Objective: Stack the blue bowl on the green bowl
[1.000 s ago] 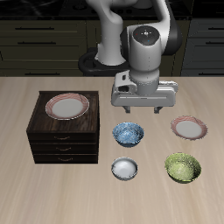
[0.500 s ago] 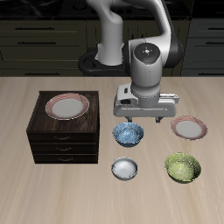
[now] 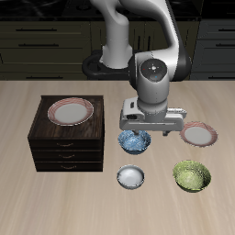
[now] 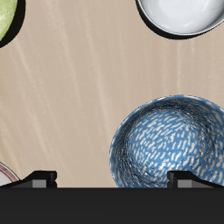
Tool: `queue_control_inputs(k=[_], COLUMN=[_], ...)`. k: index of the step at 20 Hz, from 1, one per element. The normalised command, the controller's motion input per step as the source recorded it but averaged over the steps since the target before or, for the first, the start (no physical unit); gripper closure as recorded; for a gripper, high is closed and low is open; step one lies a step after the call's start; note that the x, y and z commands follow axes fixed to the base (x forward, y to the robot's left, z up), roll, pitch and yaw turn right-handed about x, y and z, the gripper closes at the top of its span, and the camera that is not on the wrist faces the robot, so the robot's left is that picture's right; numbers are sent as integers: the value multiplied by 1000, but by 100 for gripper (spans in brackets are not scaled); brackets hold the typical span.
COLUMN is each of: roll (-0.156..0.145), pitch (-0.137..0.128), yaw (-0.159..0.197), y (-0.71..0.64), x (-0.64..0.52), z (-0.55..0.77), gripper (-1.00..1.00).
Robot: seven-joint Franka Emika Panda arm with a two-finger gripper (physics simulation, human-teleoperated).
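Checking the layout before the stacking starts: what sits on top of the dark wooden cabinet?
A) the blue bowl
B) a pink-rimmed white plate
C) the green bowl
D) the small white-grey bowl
B: a pink-rimmed white plate lies on the dark wooden cabinet, while the blue bowl, green bowl and small white-grey bowl all rest on the table.

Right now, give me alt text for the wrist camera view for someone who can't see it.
Looking straight down at a tan wooden table, the blue bowl with its speckled white-and-blue inside sits close below the pincer. A white-grey bowl and a sliver of the green bowl are cut off at the edges.
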Motion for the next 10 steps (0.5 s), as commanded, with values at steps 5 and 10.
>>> queue_control_inputs(k=[5, 10], roll=[14, 28], pitch=[35, 39], yaw=[-11, -27], y=[33, -3], x=[-50, -11], z=[-241, -264], gripper=[-100, -100])
